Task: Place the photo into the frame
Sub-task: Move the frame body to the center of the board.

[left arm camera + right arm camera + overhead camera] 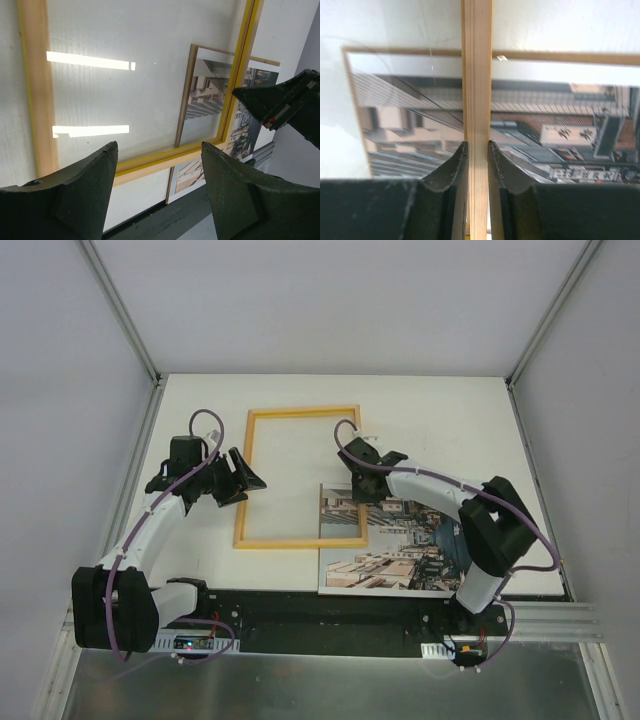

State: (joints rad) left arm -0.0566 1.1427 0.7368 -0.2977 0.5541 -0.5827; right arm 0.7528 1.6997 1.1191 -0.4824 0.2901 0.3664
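Jaws of the right gripper (360, 492) stand narrow, pinching the frame (300, 542) by its right rail, likely to lift it off the photo (400, 562), 1 corner tucked beneath, by the table (440, 420)'s middle. Left gripper (245, 480) hangs wide, empty.

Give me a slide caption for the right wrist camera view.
Jaws clamp the frame by its wooden rail, lying across the photo.

one frame (300, 412), one photo (390, 565), one table (450, 420), one left pincer (158, 150), one right pincer (477, 146)
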